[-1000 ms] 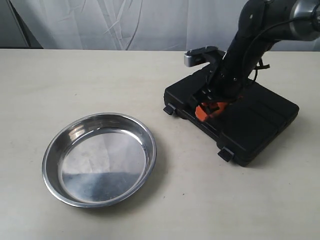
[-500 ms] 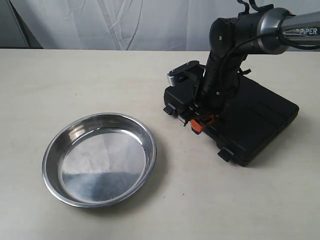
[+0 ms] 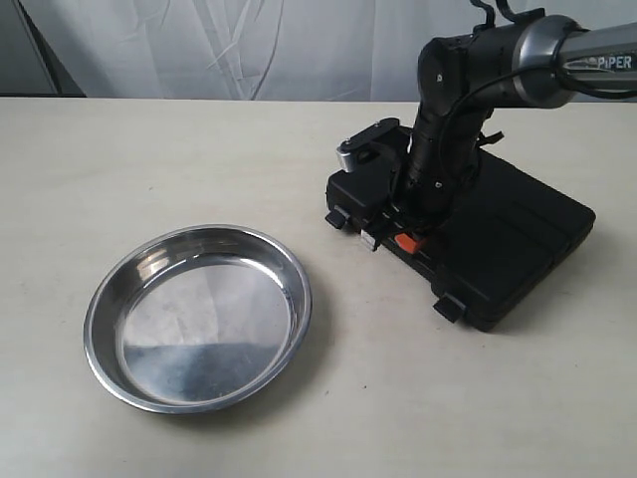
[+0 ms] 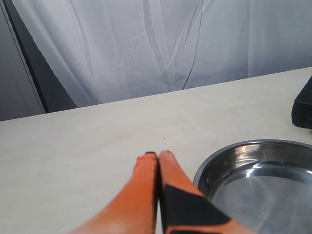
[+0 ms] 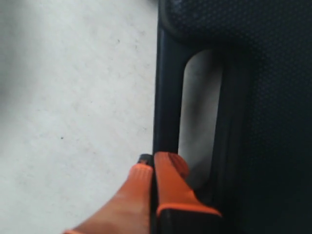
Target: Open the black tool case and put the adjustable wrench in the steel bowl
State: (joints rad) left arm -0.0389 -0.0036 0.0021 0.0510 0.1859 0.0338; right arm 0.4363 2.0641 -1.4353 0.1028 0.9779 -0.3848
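The black tool case (image 3: 508, 234) lies closed on the table at the right, its two latches (image 3: 336, 217) facing the front. The adjustable wrench is hidden inside it. My right gripper (image 3: 398, 242) is down at the case's front edge. In the right wrist view its orange fingers (image 5: 168, 175) are pressed together at the bar beside the handle cut-out (image 5: 200, 112), holding nothing. The steel bowl (image 3: 199, 317) sits empty at the left. My left gripper (image 4: 158, 155) is shut and empty, raised well over the table beside the bowl's rim (image 4: 204, 170); it is out of the exterior view.
A white curtain (image 3: 249, 50) hangs behind the table. The right arm (image 3: 468, 80) leans over the case from the back right. Bare tabletop (image 3: 149, 159) lies between bowl and case and round the bowl.
The right arm has swung left and down, carrying its gripper from over the lid to the case's front edge by the handle. In the last half second it barely shifted.
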